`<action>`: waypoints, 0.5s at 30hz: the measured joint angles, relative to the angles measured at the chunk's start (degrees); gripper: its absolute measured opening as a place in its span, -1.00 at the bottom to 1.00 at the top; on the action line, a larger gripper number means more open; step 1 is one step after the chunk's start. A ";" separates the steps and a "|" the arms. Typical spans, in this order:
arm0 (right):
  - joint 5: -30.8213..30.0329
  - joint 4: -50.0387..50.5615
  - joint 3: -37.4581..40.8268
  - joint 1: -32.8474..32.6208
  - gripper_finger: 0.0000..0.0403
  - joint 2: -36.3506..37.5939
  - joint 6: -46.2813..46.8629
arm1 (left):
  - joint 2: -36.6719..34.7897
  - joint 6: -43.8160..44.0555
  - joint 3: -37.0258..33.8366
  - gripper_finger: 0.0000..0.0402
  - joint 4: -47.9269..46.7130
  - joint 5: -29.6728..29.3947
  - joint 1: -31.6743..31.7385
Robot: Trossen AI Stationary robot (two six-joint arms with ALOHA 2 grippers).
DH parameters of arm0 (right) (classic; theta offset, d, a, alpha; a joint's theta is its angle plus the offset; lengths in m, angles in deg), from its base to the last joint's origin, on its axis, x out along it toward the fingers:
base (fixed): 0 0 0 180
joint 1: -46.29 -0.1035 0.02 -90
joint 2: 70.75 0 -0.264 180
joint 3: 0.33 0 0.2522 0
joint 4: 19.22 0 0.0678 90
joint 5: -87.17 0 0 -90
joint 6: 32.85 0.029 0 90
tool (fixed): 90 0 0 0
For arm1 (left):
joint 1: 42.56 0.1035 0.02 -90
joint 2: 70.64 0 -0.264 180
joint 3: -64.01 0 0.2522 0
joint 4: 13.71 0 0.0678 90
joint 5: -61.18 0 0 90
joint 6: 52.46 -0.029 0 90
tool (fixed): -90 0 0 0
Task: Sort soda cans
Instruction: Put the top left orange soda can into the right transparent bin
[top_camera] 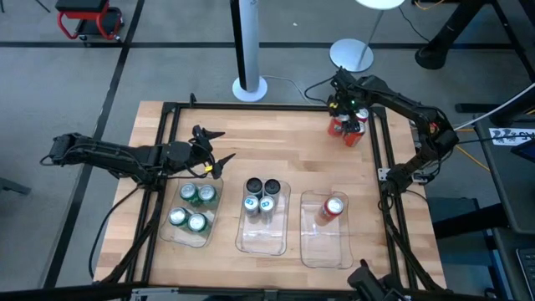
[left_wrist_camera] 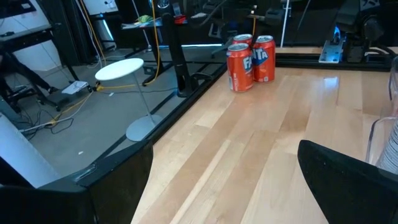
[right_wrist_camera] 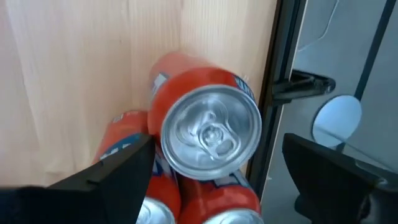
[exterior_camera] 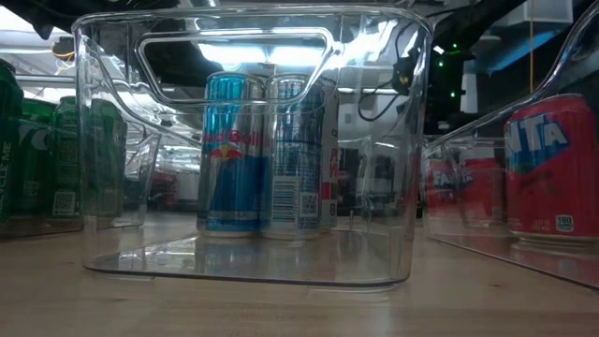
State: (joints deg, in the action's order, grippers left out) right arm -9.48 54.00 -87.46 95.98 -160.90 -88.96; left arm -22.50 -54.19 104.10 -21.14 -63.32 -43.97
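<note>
The right gripper (top_camera: 349,107) is hovering open-jawed directly above three red Fanta cans (right_wrist_camera: 208,134) clustered at the table's far right corner, while the left gripper (top_camera: 213,149) is waiting, jaws wide, beside the tray of green cans (top_camera: 193,206).

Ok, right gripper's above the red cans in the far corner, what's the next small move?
Probably lower the open right gripper straight down around the nearest red can and close. Its fingers straddle that can's top, and the red tray holds only one can.
</note>
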 joint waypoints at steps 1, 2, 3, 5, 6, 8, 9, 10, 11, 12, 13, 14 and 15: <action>0.20 -0.13 0.01 0.09 0.74 0.00 -0.09 | 0.00 0.01 0.00 0.93 0.00 0.02 0.00; 0.32 -0.18 0.01 0.27 0.74 0.00 -0.11 | 0.00 -0.01 0.00 0.93 0.02 0.00 0.00; 0.69 -0.25 0.01 0.27 0.74 0.00 -0.10 | 0.00 -0.01 0.00 0.93 0.02 0.00 0.00; 1.36 -0.32 0.01 0.27 0.74 0.00 -0.10 | 0.00 -0.01 0.00 0.93 0.11 0.01 0.02; 1.51 -0.32 0.01 0.27 0.74 -0.03 -0.10 | 0.00 -0.06 0.00 0.93 0.13 0.01 0.02; 1.76 -0.69 -0.01 0.25 0.74 -0.39 -0.10 | 0.00 -0.12 0.00 0.93 0.16 0.01 0.02; 1.78 -0.86 -0.01 0.24 0.74 -0.78 0.03 | 0.00 -0.03 0.00 0.93 0.15 0.01 0.02; 1.78 -1.15 -0.01 0.22 0.74 -1.28 0.18 | 0.00 0.15 0.00 0.93 0.15 0.02 0.02; 1.80 -1.53 -0.01 0.22 0.74 -1.89 0.40 | 0.00 0.30 0.00 0.93 0.15 0.00 0.02; 1.86 -1.80 -0.01 0.20 0.74 -2.50 0.49 | 0.00 0.30 0.00 0.93 0.17 0.02 0.02; 2.08 -1.96 -0.01 0.20 0.74 -3.10 0.53 | 0.00 0.28 0.00 0.93 0.17 0.02 0.02; 2.37 -2.03 -0.01 0.20 0.74 -3.74 0.54 | 0.00 0.28 0.00 0.93 0.15 0.02 0.02; 2.56 -2.14 -0.01 0.20 0.74 -4.42 0.54 | 0.01 0.28 0.00 0.93 0.17 0.02 0.02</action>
State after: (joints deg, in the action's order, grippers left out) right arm -6.92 51.86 -87.48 96.18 -165.32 -88.42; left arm -22.49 -53.92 104.10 -20.97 -63.30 -43.95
